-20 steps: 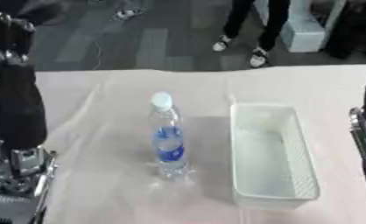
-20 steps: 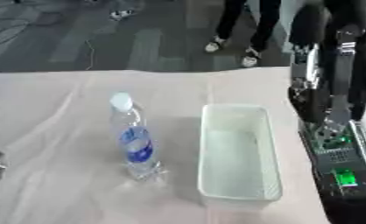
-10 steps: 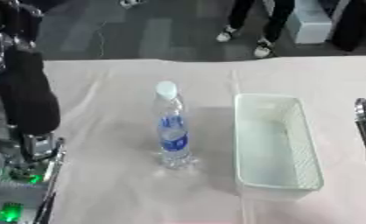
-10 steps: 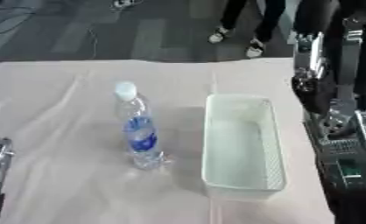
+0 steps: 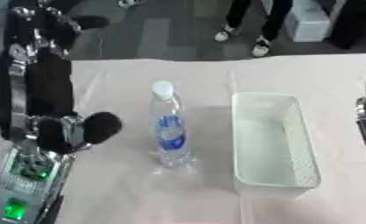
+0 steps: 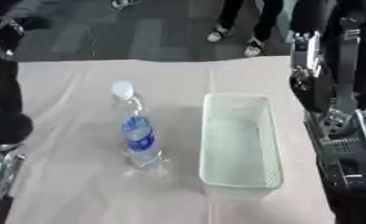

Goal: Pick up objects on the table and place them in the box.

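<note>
A clear water bottle (image 5: 169, 131) with a blue label and white cap stands upright on the pale tablecloth (image 5: 124, 183), near the middle. To its right, apart from it, sits a long white mesh box (image 5: 272, 144) with nothing showing inside. My left arm (image 5: 44, 96) rises along the left edge, well left of the bottle, and its hand (image 5: 34, 24) shows blurred at the upper left. At the right edge stands my right arm (image 6: 328, 83), beside the box, with its hand (image 6: 347, 17) blurred at the upper right. Neither hand touches anything.
The table's far edge (image 5: 216, 59) runs across the upper part of the view, with dark floor and people's feet (image 5: 244, 37) beyond it. Green lights (image 5: 21, 170) glow on my body at the lower left.
The whole picture has shifted, so the camera has moved. The bottle and box stand as before. My left arm reaches further into the left eye view.
</note>
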Tool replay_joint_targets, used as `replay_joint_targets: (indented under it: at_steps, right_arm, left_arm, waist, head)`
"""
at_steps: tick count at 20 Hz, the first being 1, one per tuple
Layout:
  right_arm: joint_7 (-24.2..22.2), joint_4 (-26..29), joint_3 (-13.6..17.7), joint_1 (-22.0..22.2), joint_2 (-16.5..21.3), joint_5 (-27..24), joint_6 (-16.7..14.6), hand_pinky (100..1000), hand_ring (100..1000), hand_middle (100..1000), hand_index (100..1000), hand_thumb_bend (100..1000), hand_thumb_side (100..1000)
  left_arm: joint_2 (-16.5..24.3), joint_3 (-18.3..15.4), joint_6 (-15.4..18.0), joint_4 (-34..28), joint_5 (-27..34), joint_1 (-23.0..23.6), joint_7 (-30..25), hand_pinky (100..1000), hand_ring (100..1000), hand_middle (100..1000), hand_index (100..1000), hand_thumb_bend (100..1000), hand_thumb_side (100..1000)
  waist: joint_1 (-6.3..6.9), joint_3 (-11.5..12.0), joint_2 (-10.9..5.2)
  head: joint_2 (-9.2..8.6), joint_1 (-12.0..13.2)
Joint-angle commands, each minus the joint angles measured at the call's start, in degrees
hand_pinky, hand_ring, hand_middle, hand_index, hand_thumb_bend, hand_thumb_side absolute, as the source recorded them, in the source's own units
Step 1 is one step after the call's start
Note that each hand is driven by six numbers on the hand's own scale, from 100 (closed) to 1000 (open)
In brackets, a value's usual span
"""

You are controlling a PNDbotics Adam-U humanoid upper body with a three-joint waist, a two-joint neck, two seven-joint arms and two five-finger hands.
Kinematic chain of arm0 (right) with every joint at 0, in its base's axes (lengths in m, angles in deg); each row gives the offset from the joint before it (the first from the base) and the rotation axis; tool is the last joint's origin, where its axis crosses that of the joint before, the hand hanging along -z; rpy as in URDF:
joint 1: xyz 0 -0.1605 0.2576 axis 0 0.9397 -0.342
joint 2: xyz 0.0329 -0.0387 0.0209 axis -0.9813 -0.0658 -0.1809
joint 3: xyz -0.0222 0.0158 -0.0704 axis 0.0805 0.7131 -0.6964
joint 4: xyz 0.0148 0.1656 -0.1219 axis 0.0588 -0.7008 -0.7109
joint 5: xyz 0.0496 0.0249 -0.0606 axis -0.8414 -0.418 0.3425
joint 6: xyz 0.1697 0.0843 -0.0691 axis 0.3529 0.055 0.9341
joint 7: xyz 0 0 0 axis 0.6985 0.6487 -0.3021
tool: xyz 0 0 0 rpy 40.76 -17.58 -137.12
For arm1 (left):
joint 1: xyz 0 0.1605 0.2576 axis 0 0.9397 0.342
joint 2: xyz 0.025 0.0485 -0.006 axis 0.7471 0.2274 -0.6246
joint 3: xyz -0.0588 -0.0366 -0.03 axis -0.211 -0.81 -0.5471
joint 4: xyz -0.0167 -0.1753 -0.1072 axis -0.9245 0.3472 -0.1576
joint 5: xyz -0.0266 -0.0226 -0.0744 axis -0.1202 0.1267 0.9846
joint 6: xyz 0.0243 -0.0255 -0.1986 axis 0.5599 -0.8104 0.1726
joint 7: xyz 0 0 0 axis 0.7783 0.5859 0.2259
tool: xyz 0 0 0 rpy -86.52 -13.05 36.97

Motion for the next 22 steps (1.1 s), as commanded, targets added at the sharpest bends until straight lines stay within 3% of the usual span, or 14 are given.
replay_joint_targets:
  at_steps: [1,4,6,9,16,22]
  right_arm:
    - [-0.5,0.7,-0.1,-0.2,0.6,0.0,0.1,562,763,863,857,100,1000]
    - [-0.9,0.7,-0.3,0.0,0.6,-0.1,0.1,552,757,861,852,100,1000]
    - [-1.1,0.7,-0.4,0.0,0.6,-0.1,0.0,548,754,860,849,100,1000]
    - [-1.3,0.7,-0.5,0.1,0.6,-0.2,0.0,544,751,858,845,100,1000]
    - [-1.8,0.7,-0.7,0.3,0.6,-0.2,-0.2,536,743,856,838,100,1000]
    - [-2.1,0.7,-0.7,0.2,0.5,-0.4,-0.4,530,738,854,834,100,1000]
  left_arm:
    - [3.8,0.5,-2.8,0.9,5.6,-1.0,-2.2,638,862,864,1000,920,465]
    - [5.6,1.0,-4.8,2.7,7.8,-0.7,-4.1,641,871,841,1000,1000,366]
    - [6.2,1.2,-5.6,3.8,9.2,-0.9,-5.5,649,880,835,1000,1000,288]
    - [6.5,1.2,-6.2,5.4,11.1,-1.5,-7.6,657,888,827,1000,1000,252]
    - [6.7,0.9,-4.3,10.5,12.6,-3.8,-9.5,737,913,837,1000,1000,309]
    - [6.0,1.2,-1.9,16.8,13.8,-6.3,-11.0,735,924,820,1000,1000,341]
  waist:
    - [0.17,-0.3,-0.96]
    - [0.45,-0.9,-0.71]
    - [0.49,-1.3,-0.57]
    - [0.49,-1.8,-0.40]
    - [0.34,-2.6,0.04]
    - [0.38,-3.2,0.26]
  head:
    - [0.10,0.5]
    - [-0.07,0.8]
    - [-0.12,1.0]
    - [-0.15,1.2]
    - [-0.09,1.7]
    - [-0.04,2.1]
